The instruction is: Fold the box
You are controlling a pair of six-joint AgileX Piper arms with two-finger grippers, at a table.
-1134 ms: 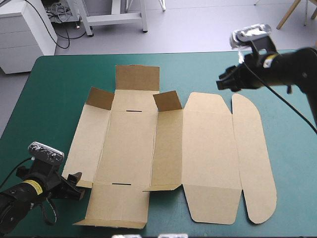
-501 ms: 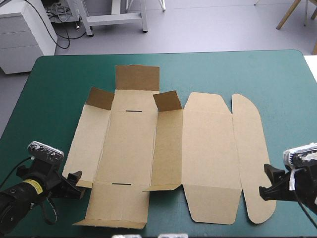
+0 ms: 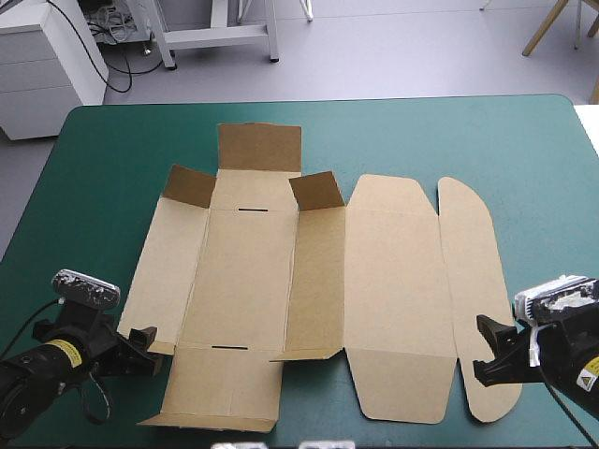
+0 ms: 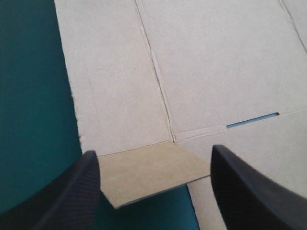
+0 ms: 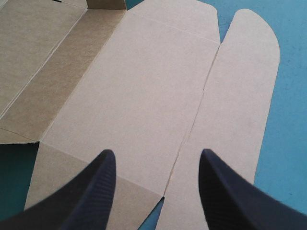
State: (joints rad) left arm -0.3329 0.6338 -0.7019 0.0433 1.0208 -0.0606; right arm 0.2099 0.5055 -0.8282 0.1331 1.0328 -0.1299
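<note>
The brown cardboard box lay flat in the middle of the teal-green bench. Only small far and near flaps stood raised; no wall was folded yet. The left claw and right claw, both released, were at its near corners.

The counter wears a teal-green cover that lies smooth and flat, with rounded corners at 11 and 1 o'clock. Past its far edge runs a grey floor. At 10 o'clock stands a white drawer unit, just beyond the counter's corner, with black cables trailing on the floor beside it. Around 11 to 12 o'clock sits the foot of a white metal frame. At 1 o'clock, slanting pale wooden furniture legs show.
</note>
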